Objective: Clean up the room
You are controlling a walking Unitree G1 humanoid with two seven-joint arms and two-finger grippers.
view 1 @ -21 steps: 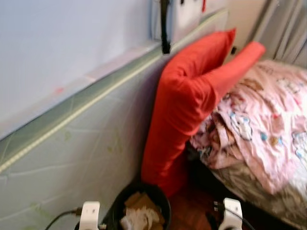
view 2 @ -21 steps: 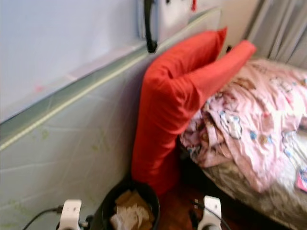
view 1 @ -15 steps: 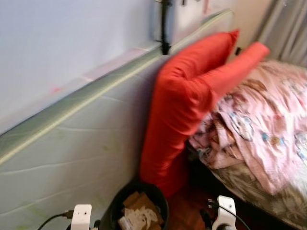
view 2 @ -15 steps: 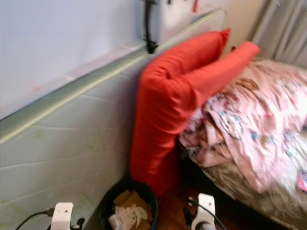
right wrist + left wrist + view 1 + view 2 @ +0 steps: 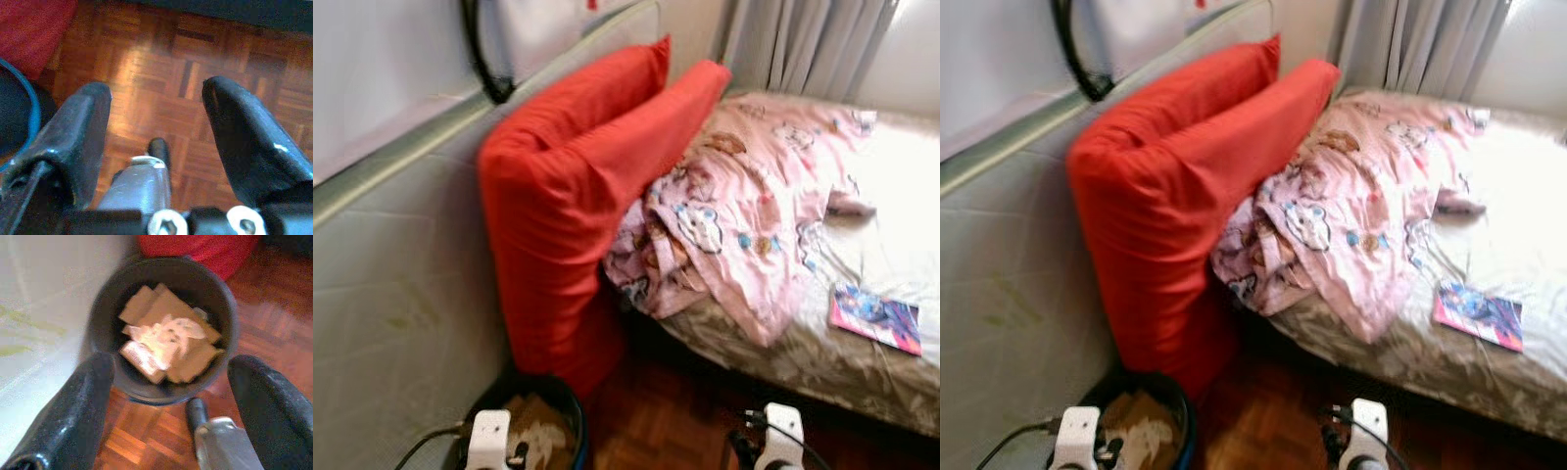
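Red fills the middle of my head view: one long red cushion [image 5: 578, 186], folded double, stands on end, leaning against a pale padded wall panel [image 5: 391, 284], set on the floor between the panel and the bed [image 5: 822, 362]. A crumpled pink patterned blanket [image 5: 744, 206] is heaped against it and trails over the mattress edge, unmade rather than folded. Further along the mattress a small pink and blue book [image 5: 874, 318] lies flat by itself, well apart from the blanket; I judge it to be one of the loose things that tidying this room calls for.

Below the cushion, on the wooden parquet floor [image 5: 675, 421], stands a dark round bin [image 5: 161, 328] tucked between the wall panel and the cushion. It already holds torn cardboard and crumpled paper [image 5: 166, 340].

My left pincer [image 5: 166, 396] hangs directly above the bin, fingers spread wide and holding nothing. My right pincer [image 5: 156, 132] hangs low over bare floor just beside the bin, also spread wide and empty. Both arms are low and moving, so I judge that I am looking over the bed for the next item to collect.
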